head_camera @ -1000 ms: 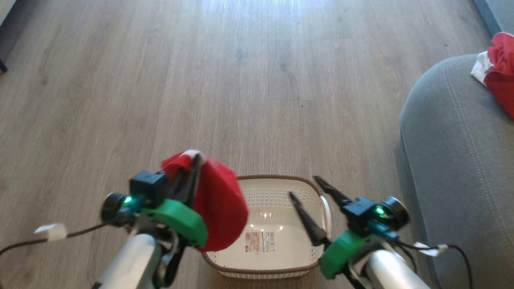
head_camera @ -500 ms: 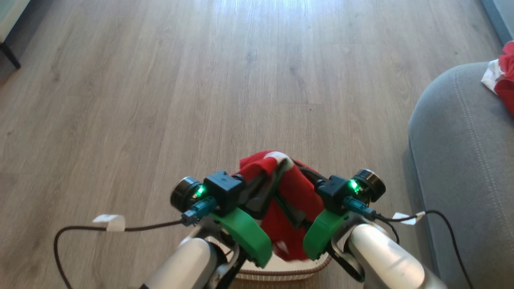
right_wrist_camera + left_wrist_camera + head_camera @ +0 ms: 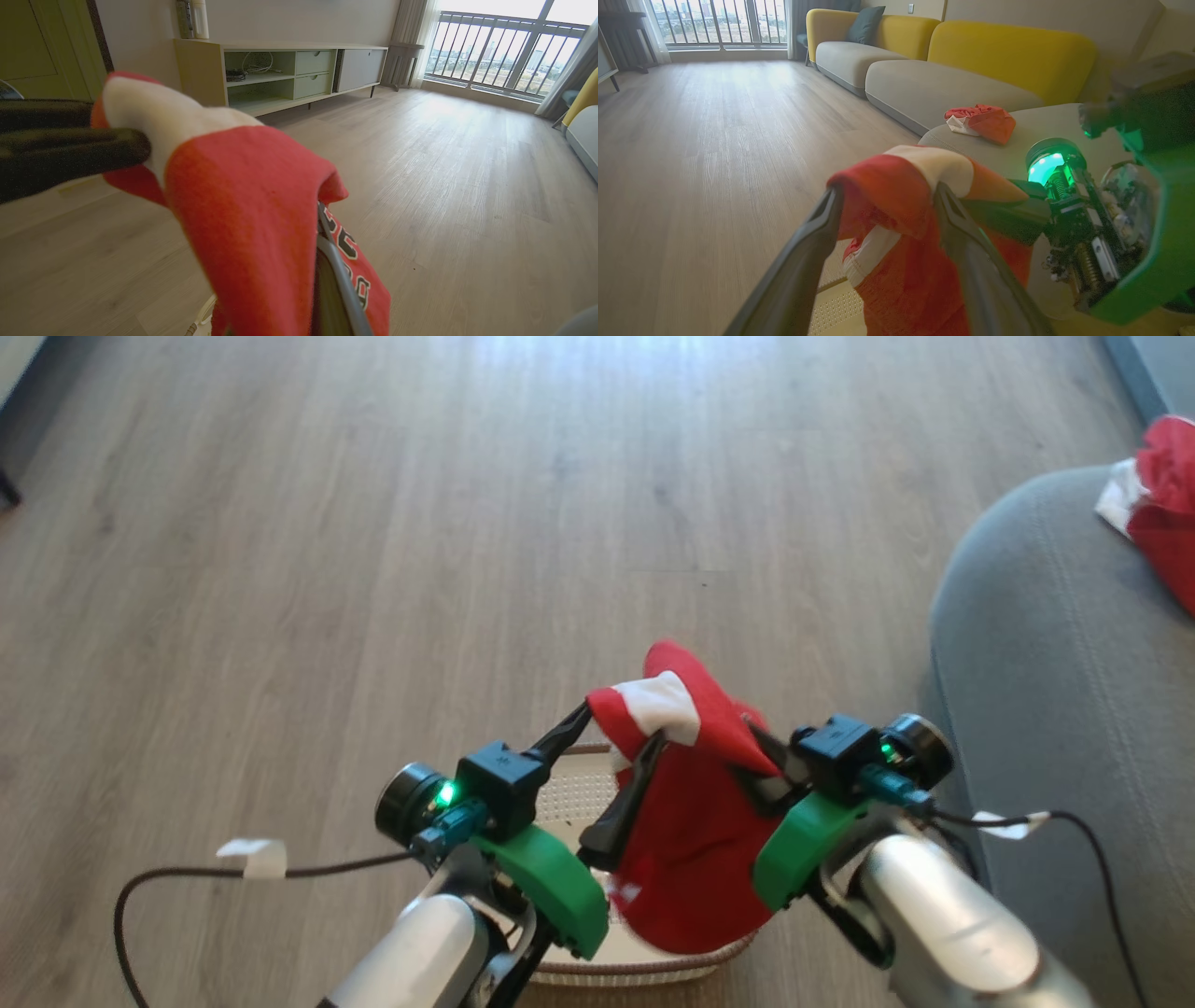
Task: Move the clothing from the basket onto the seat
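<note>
The left gripper sits low and left of centre in the head view. Its two dark fingers are spread wide, and the white-banded top fold of the red garment is draped loosely over them, not pinched. The garment hangs in the air above the cream laundry basket, with its hem dipping near the basket's front rim. On the cloth's right side, the right gripper is clamped on the fabric, its fingers mostly buried in it.

This looks like a handover to the right arm. To do it well, the left fingers should slide straight back out of the fold without snagging. The right arm should then lift until the hem clears the rim before swinging right.

Bare wood floor lies open to the left and ahead. The grey seat rises near on the right, and its rounded corner is bare. Another red-and-white garment lies at its far right edge.
</note>
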{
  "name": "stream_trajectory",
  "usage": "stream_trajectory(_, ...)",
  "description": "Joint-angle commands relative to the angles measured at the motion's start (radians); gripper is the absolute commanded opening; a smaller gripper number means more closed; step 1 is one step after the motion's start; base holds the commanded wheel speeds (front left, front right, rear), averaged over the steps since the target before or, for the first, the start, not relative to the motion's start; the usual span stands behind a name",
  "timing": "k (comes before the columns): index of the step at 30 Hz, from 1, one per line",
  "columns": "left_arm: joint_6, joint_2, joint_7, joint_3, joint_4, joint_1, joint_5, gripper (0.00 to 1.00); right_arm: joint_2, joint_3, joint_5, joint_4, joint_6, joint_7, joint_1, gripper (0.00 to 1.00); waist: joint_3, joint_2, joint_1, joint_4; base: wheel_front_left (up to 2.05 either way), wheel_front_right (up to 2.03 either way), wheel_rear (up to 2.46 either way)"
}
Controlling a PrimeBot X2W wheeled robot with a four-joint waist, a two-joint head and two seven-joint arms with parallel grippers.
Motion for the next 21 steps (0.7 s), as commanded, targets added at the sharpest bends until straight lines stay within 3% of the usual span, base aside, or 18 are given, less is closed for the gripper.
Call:
stream_trajectory(1,0.002,0.002,-0.018,0.037,-0.019,-0.023,-0.004,1.00,-0.004,-0.005,0.001,-0.041,0.000,-0.007,-0.033,0.00,0.004,0.0000,0.0000,-0.026,0.00,0.00,0.00)
stream_trajectory(10,-0.022,-0.055,-0.141,0.009,0.149,-0.016,-0.004,1.00,-0.071,-0.095,-0.013,-0.126,0.000,-0.007,-0.027,0.00,0.023,0.0000,0.0000,-0.181,0.00,0.00,0.00)
stream_trajectory(21,-0.055,-0.085,-0.160,-0.006,0.210,-0.037,-0.001,1.00,-0.122,-0.210,-0.018,-0.201,0.000,-0.007,0.030,0.00,0.038,0.0000,0.0000,-0.345,0.00,0.00,0.00)
